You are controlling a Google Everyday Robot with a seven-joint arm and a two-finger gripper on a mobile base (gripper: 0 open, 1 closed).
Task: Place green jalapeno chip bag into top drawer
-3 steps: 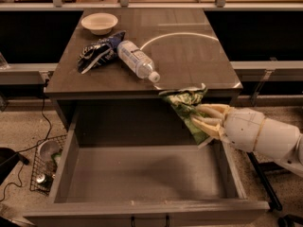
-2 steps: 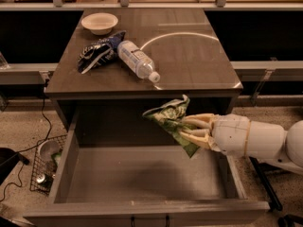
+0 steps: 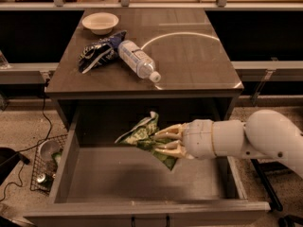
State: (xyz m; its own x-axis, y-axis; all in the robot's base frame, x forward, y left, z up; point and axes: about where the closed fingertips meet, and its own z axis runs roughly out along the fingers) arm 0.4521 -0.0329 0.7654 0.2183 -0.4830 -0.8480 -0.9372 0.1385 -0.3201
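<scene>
The green jalapeno chip bag point(image 3: 144, 137) is bright green with pale print. It hangs in the air over the middle of the open top drawer point(image 3: 66, 167), above the drawer's flat bottom. My gripper point(image 3: 165, 142) reaches in from the right on a white arm and is shut on the bag's right side. The bag's lower right corner points down toward the drawer floor without touching it.
On the cabinet top point(image 3: 199, 60) lie a dark blue and white snack bag point(image 3: 98, 55), a clear plastic water bottle point(image 3: 138, 60) on its side and a white bowl point(image 3: 100, 22). A wire basket point(image 3: 45, 162) stands on the floor left of the drawer.
My gripper has carried the green bag leftward and down, from the drawer's right back corner to over its middle.
</scene>
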